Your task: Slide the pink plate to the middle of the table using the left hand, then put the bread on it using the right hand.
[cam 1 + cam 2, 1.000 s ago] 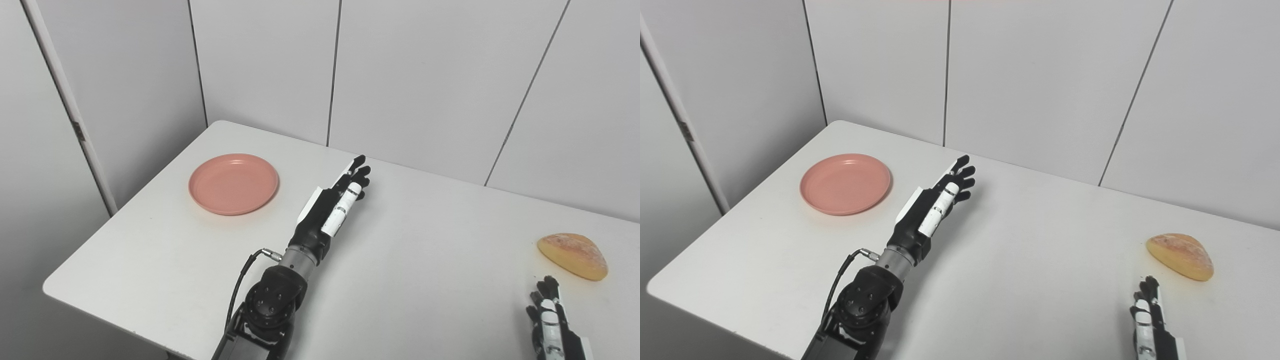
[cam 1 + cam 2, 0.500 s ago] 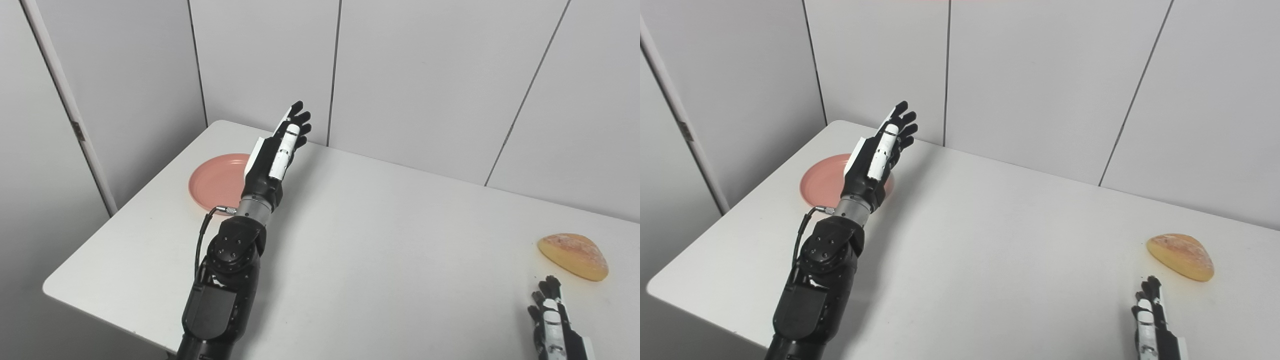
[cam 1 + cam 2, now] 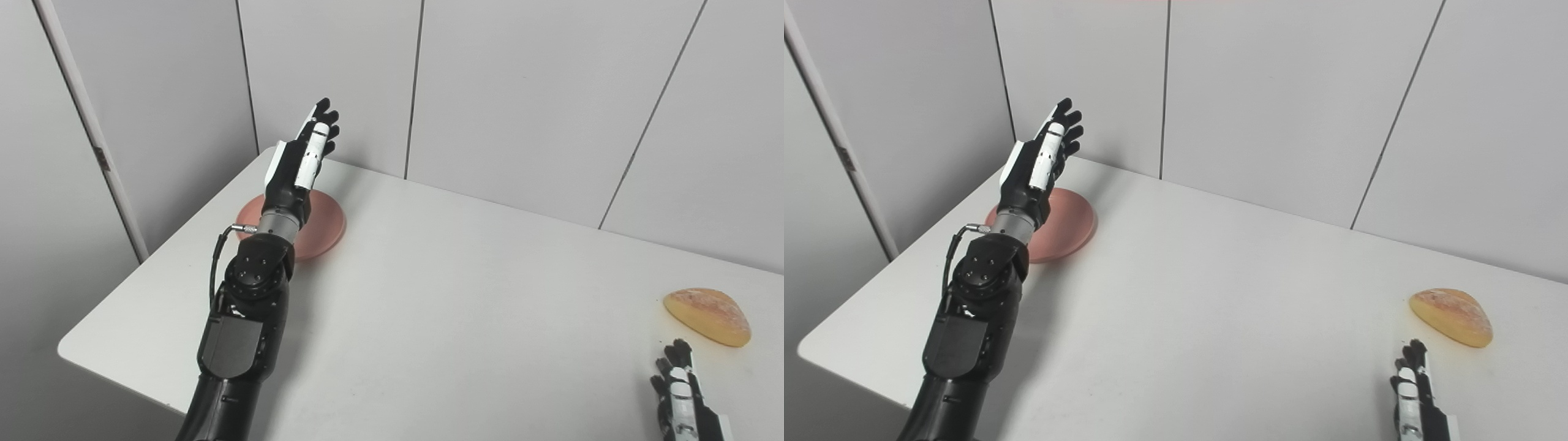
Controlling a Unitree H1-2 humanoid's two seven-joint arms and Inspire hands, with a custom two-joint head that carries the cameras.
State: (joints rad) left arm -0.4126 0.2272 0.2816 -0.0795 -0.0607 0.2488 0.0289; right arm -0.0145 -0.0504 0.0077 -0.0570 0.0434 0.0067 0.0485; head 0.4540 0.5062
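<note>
At the upper left of the frame my left hand (image 3: pixel 299 164) is raised above the plate (image 3: pixel 324 225), fingers (image 3: pixel 323 117) straight, slightly spread and holding nothing. The plate sits flat on the surface (image 3: pixel 441 294) near its far left corner, partly hidden behind my wrist and forearm. What the slide turns on: the plate lies below and just nearer than those fingers, so I judge I must lower the hand onto or behind its far rim, then draw it toward the right. The middle of the frame is bare surface. At the lower right, the bread (image 3: pixel 707 316) rests near the edge, long axis slanting down-right. My right hand (image 3: pixel 683 392) waits just below it, fingers pointing up; it holds nothing, though the frame edge hides most of it.
</note>
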